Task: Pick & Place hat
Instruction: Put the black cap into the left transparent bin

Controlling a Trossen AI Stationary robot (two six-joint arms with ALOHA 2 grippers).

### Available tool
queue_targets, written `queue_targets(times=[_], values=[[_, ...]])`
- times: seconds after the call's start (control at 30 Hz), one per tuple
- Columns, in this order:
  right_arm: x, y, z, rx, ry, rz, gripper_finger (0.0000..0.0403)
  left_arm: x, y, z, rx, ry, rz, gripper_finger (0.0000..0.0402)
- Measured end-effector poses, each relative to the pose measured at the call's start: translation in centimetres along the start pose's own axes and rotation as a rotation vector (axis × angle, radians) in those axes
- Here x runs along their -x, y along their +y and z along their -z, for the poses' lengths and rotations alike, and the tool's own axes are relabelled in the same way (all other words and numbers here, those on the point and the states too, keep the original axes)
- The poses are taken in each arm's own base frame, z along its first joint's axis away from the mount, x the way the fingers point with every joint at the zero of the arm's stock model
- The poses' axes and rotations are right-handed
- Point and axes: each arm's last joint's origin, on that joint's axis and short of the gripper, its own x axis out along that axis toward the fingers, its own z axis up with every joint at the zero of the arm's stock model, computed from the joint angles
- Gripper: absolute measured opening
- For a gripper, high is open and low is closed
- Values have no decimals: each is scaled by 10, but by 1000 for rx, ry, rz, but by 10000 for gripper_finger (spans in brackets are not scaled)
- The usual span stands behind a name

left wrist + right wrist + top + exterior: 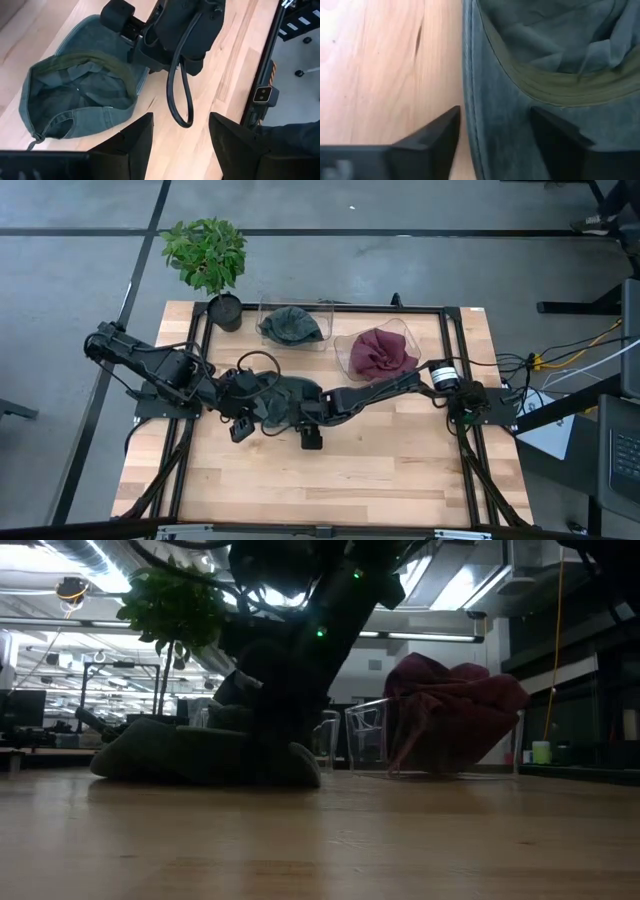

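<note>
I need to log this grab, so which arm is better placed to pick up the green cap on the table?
Right. The right gripper is open right over the green cap, its fingers straddling the brim. The left gripper is open too, hanging back over bare table.

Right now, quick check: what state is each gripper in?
Left gripper: open, empty, over the bare table beside the upturned green fabric cap.
Right gripper: open, fingers straddling the cap's brim edge, not yet closed on it.
</note>
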Motion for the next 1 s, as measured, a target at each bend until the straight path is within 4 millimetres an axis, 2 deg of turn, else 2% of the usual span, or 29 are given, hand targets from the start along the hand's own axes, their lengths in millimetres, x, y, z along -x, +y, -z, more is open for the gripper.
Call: queue_targets(times=[0.1, 0.2, 0.27, 0.43, 0.6, 0.8, 0.93, 1.0], values=[[3, -3, 0, 1, 12, 0, 162, 0, 0, 0, -36, 0, -1, 187], [6, -9, -2, -9, 16, -34, 52, 0, 1, -1, -59, -1, -2, 187], [9, -15, -4, -43, 27, -84, 22, 1, 2, -1, -80, -5, -1, 187], [22, -32, -15, -132, 104, -254, 15, 9, 6, -2, -158, -26, 11, 187], [58, -59, -47, -221, 98, -504, 13, 28, 17, 0, -206, -69, 42, 187], [114, -115, -81, -372, -3, -744, 13, 82, 36, -1, -165, -193, 101, 179], [150, -154, -99, -449, -138, -949, 13, 122, 47, -2, -210, -328, 167, 161], [162, -170, -105, -495, -193, -979, 13, 142, 53, -1, -235, -388, 205, 152]])
